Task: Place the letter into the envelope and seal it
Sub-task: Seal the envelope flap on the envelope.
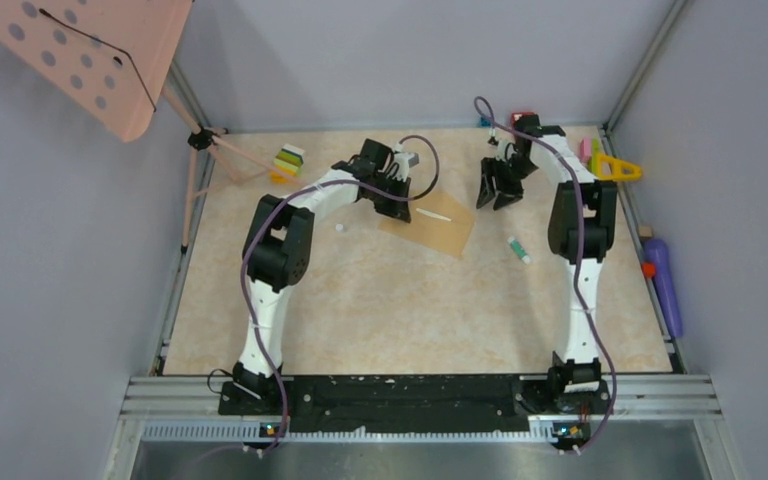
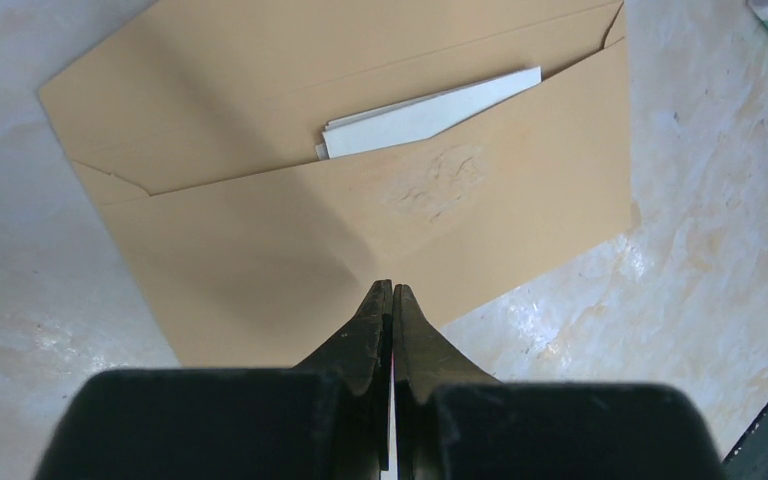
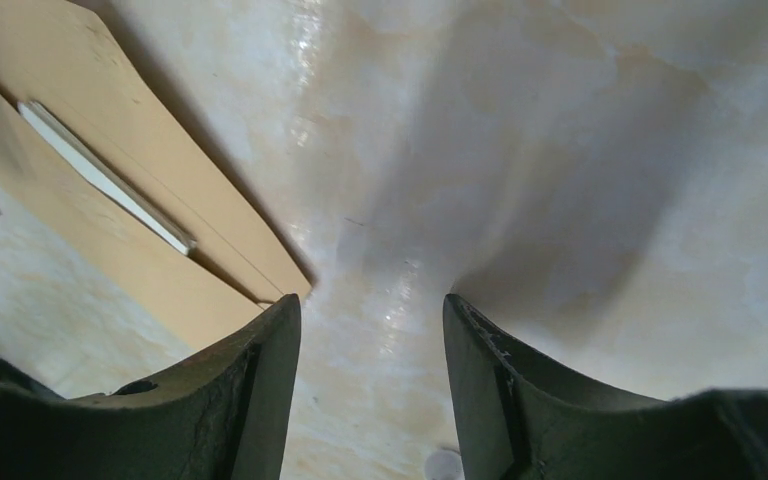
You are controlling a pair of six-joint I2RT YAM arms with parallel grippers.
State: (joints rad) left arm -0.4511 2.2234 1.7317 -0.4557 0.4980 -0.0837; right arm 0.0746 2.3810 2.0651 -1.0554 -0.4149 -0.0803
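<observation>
The tan envelope (image 1: 438, 232) lies flat mid-table with its flap (image 2: 310, 60) folded open away from the pocket. The white letter (image 2: 430, 115) sits in the pocket, and a strip of it sticks out at the mouth. My left gripper (image 2: 392, 290) is shut with nothing between its fingers; its tips are over the near edge of the envelope (image 2: 260, 230). Whether they touch the paper I cannot tell. My right gripper (image 3: 370, 305) hangs open above bare table just right of the envelope (image 3: 80, 230), with the letter (image 3: 110, 180) showing as a thin white edge.
A small green-and-white tube (image 1: 519, 250) lies right of the envelope. A tiny white piece (image 1: 340, 228) lies to its left. Toy blocks (image 1: 288, 160) and a yellow triangle (image 1: 615, 168) sit at the back. A purple bottle (image 1: 663, 285) lies beyond the right rim.
</observation>
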